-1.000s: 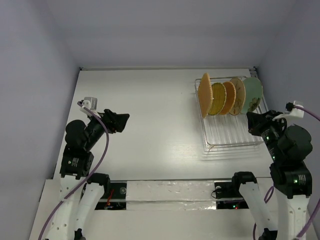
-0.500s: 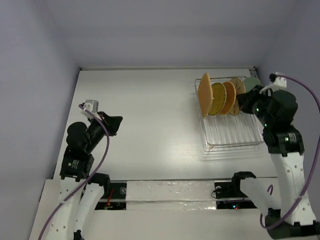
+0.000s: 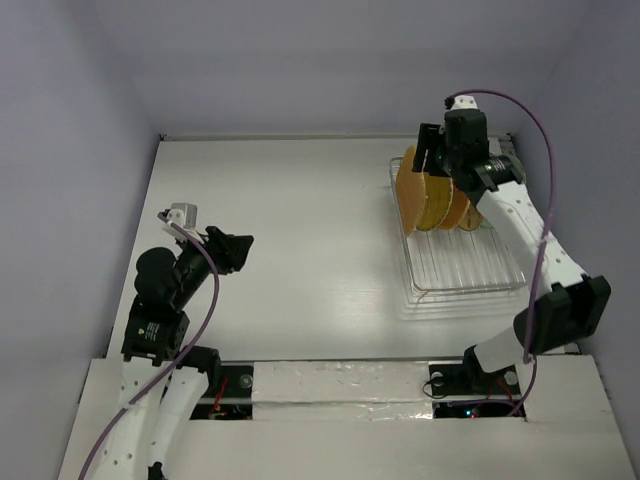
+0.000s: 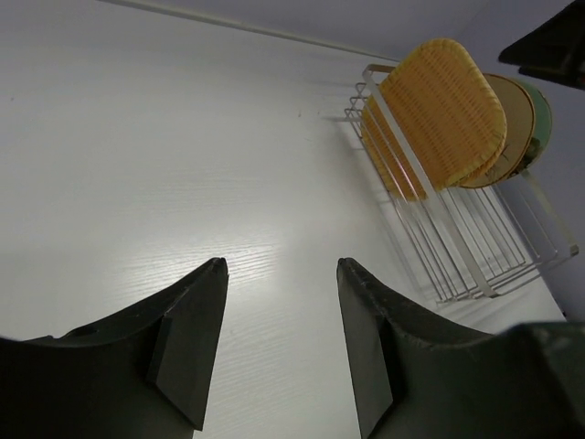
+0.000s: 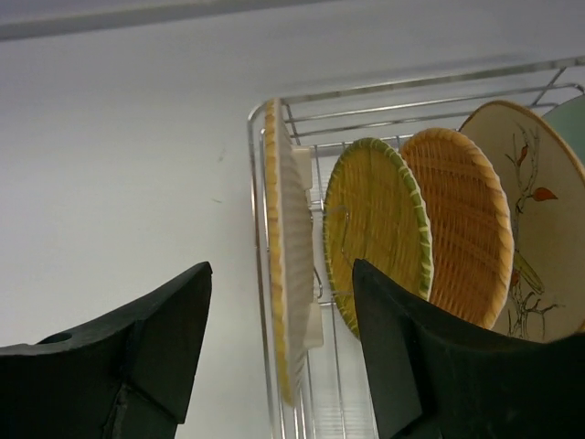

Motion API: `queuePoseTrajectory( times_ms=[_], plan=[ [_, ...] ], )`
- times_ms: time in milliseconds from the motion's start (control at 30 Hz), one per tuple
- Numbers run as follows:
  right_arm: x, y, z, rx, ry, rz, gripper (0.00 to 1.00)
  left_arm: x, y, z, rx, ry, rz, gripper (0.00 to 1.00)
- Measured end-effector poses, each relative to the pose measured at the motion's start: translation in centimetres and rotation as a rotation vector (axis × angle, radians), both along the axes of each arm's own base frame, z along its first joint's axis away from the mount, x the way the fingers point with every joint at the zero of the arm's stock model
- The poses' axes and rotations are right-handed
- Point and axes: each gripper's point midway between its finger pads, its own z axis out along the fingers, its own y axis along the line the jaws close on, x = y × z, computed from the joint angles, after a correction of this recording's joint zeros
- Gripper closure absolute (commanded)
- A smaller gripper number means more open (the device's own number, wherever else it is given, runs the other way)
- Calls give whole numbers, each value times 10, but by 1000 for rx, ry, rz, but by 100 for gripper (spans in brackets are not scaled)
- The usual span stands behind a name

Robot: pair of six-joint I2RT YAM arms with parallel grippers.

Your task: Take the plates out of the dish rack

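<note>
The silver wire dish rack (image 3: pixel 465 265) stands at the back right with the plates upright in it. From its left end these are an orange rounded-square plate (image 5: pixel 279 183), a yellow-green checked one (image 5: pixel 375 238), an orange round one (image 5: pixel 462 229), a cream one with a branch motif (image 5: pixel 535 229) and a pale green one (image 5: pixel 571 119). My right gripper (image 3: pixel 432 160) hovers open over the orange rounded-square plate (image 3: pixel 408 190), one jaw on each side of its rim, with gaps showing. My left gripper (image 3: pixel 240 250) is open and empty over bare table at the left.
White walls close in the table at the back and on both sides. The right arm (image 3: pixel 520 215) stretches over the rack's right half. In the left wrist view the rack (image 4: pixel 475 247) lies far off to the right.
The right arm swung from beside the rack's right end to above the plates' left end, and its jaws opened. The left gripper shut, then opened again, staying in place.
</note>
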Motion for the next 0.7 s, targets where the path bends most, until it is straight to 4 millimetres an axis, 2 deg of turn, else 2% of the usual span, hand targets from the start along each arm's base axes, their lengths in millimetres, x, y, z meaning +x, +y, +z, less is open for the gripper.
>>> queuePoseTrajectory(
  times_ms=[167, 267, 333, 400, 567, 700],
  plan=[
    [17, -2, -46, -68, 115, -17, 38, -3, -1, 4, -3, -19, -8, 52],
    [22, -1, -60, -85, 154, -14, 47, -4, -1, 6, -4, -25, -8, 52],
    [24, -1, -65, -93, 165, -14, 57, -4, -1, 6, -5, -29, -8, 51],
    [26, -1, -67, -100, 169, -16, 62, -5, -1, 7, -5, -32, -8, 51],
    [27, -1, -65, -116, 166, -24, 83, -6, -1, 8, -6, -38, -7, 51],
    [25, 0, -64, -156, 168, -22, 95, -6, -1, 9, -7, -41, -7, 51]
  ],
)
